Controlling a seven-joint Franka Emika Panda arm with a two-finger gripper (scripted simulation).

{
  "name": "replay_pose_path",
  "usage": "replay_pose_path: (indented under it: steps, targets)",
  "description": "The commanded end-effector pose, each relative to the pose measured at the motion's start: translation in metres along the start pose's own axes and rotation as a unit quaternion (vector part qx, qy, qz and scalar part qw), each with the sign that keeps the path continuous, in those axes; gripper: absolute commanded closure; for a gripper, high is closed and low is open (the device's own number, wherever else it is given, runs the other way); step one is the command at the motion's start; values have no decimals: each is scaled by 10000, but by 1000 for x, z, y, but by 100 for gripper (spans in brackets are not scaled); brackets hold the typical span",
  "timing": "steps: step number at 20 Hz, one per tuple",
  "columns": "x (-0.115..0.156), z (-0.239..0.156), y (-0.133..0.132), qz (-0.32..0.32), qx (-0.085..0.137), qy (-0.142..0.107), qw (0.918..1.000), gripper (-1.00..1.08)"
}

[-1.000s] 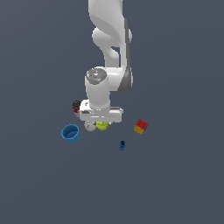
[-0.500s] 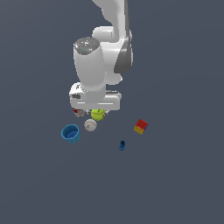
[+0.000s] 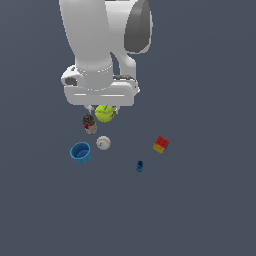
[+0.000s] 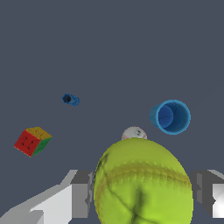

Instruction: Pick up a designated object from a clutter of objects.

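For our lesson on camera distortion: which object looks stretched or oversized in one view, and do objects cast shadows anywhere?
Wrist view: the tennis ball looms huge and egg-shaped between the gripper fingers. Exterior view: it looks small and round, and no cast shadows show under the blue cup or cube.

A flat, matte slate-grey ground plane [image 3: 210, 200] fills the exterior view from edge to edge, uniform in tone and free of texture, seams or markings. The same plain dark grey-blue surface [image 4: 131, 48] spreads across the wrist view. No wall, window, furniture or horizon line shows. Lighting is even and diffuse, with hardly any cast shadow.
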State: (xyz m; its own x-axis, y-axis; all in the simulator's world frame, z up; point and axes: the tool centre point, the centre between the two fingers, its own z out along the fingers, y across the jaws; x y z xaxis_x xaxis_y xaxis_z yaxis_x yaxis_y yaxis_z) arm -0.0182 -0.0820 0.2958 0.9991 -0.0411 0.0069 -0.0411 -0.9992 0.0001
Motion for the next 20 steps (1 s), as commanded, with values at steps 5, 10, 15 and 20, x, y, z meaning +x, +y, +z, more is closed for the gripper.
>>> replay_pose_path:
  steps: [5, 10, 15, 20]
  targets:
    - [4, -63, 10, -2, 0, -12, 10000, 108]
    - [7, -100, 15, -3, 0, -23, 10000, 108]
    - [10, -123, 19, -4, 1, -29, 10000, 108]
    - [12, -134, 21, -5, 1, -33, 10000, 108]
